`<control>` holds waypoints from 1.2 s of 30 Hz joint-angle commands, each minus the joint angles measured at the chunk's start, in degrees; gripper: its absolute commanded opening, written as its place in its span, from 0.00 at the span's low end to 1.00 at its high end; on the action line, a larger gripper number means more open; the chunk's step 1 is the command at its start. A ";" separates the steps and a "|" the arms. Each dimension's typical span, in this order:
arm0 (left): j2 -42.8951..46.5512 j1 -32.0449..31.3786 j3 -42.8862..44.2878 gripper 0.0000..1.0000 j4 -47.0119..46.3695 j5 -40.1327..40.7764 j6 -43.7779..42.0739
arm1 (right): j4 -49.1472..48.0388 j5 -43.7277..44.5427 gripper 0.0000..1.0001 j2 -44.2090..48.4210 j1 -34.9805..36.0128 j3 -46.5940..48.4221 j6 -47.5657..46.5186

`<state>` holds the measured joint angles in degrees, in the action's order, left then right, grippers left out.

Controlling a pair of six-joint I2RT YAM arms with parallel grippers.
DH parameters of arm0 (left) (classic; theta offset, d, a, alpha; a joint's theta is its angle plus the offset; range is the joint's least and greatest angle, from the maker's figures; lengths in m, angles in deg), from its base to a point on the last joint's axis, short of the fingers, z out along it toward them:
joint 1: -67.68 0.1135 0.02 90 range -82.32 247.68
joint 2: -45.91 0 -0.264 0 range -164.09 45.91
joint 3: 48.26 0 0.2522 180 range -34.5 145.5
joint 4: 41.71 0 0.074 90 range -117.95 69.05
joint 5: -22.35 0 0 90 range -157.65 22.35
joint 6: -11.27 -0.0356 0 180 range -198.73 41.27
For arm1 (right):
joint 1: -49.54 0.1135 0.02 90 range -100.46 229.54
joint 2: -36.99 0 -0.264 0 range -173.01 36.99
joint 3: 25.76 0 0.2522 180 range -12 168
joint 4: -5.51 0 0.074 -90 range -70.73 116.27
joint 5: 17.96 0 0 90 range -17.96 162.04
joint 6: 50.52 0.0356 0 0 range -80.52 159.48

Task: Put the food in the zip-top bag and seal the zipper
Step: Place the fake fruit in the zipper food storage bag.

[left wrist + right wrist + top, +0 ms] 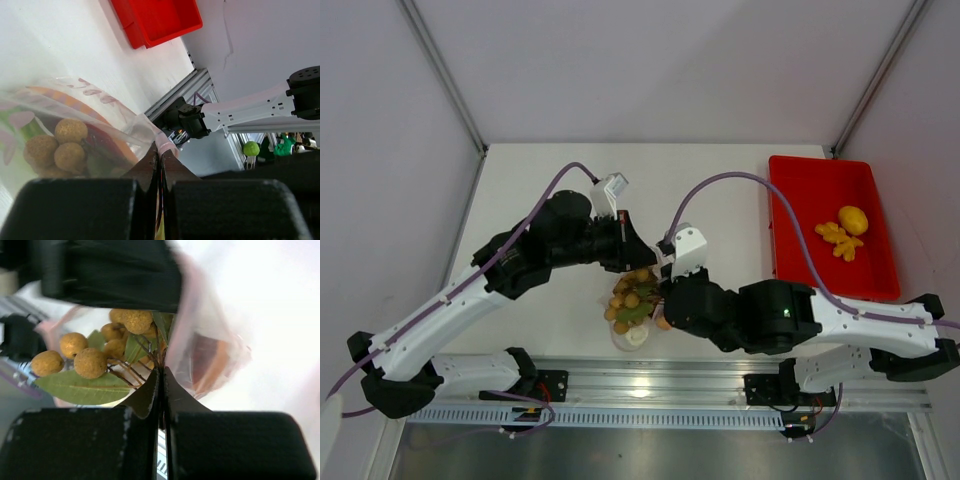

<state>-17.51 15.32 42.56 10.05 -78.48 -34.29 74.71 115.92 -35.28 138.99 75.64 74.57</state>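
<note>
The clear zip-top bag (pixel 638 318) is held up above the table's near middle, between both arms. Inside it are the tan-yellow balls on green leaves (pixel 632 290) (pixel 64 145) (pixel 89 361) and an orange slice (pixel 75 102). My left gripper (pixel 639 260) (pixel 160 151) is shut on the bag's pinkish zipper strip (pixel 166 143), at the bag's far side. At the bag's right edge my right gripper (pixel 663 291) (pixel 162 371) is shut on the stems of the bunch of tan-yellow balls. A yellow lemon (pixel 853 218) lies in the red tray.
The red tray (pixel 790 180) (pixel 165 30) stands at the table's right side, with small yellow pieces (pixel 838 240) next to the lemon. An aluminium rail (pixel 650 380) runs along the near edge. Grey walls close the table on three sides.
</note>
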 commanded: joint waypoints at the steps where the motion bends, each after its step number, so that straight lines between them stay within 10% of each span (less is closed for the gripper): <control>1: 2.42 -0.46 1.17 0.01 -3.72 2.56 1.52 | 7.65 9.03 0.00 3.71 -1.03 1.49 9.02; 14: 1.98 -4.68 2.48 0.00 -2.05 10.21 2.66 | 9.34 4.81 0.00 -3.99 -0.60 7.98 0.77; 24: 2.77 -9.51 2.75 0.01 -2.05 16.81 4.33 | 26.81 24.14 0.00 -12.55 3.45 11.59 16.58; 36: 5.59 -9.52 -0.94 0.01 -1.79 21.20 4.68 | 28.96 24.15 0.00 -7.01 1.87 9.92 17.49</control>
<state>-14.21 6.23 41.88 11.43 -59.22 -31.07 95.48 135.77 -44.46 141.52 84.03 91.20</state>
